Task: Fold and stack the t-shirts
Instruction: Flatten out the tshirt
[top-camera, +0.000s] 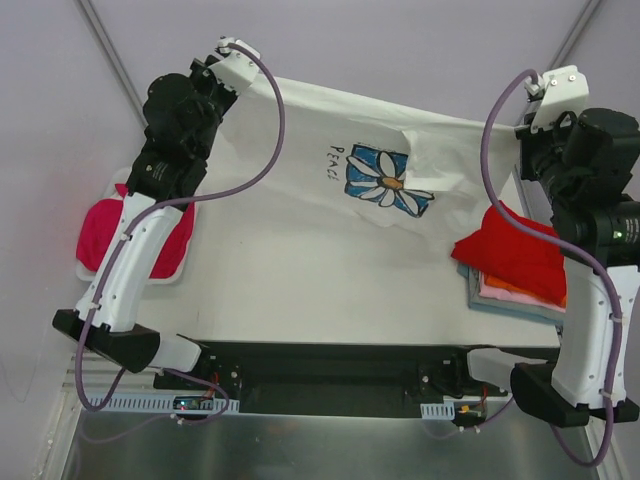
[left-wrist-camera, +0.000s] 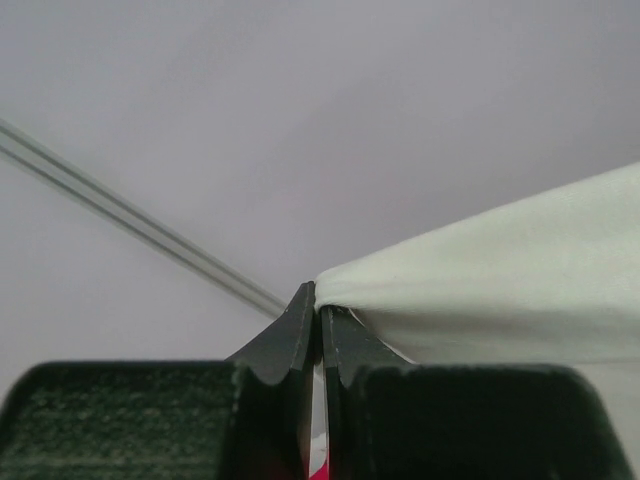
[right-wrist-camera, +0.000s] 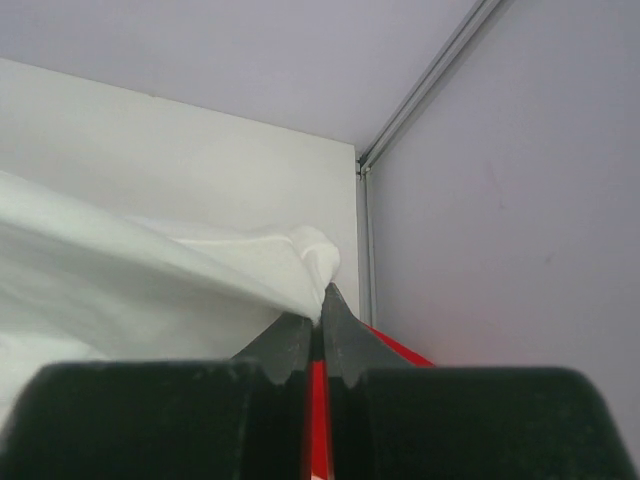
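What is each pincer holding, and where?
Both grip the white daisy-print t-shirt: the left pincer pinches its far left corner, the right pincer its far right corner.

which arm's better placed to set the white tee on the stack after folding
Right, likely: the stack topped by a red tee lies beside that arm. The right pincer and left pincer each pinch a far corner of the white tee.

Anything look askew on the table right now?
Yes: the red cloth t-shirt on the right-hand stack of folded shirts lies crooked and rumpled, a corner jutting toward the centre, not squared with the layers beneath. The white daisy-print t-shirt also creases beside its print.
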